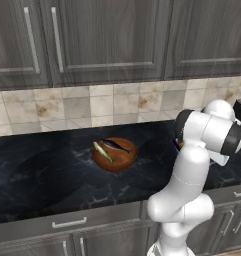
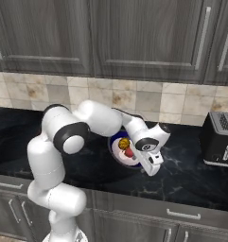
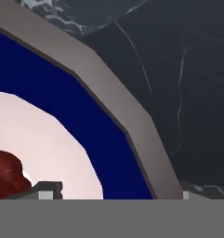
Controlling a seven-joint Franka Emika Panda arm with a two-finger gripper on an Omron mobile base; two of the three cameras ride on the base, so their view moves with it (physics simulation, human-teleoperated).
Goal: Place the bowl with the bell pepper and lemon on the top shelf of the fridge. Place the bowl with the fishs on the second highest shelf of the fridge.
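While the arm bends over the dark marble counter, the scene reads as follows from left to right. At the left of the counter, seen in the left base view, sits the reddish-brown wooden bowl with two fish in it, one pale yellow-green and one dark silvery, well apart from the arm. Further right, the arm rises from its base, folds at a raised elbow, and reaches forward and down, its wrist turned so that the gripper points at the counter by the near right rim of the blue-and-white bowl. That bowl rests on the counter and holds the lemon and the red bell pepper, side by side and touching. In the hand view, the two fingertips stand on either side of the bowl's grey rim, one inside and one outside; the jaws are spread wide, and whether they press the rim cannot be told. At the far right stands a toaster.
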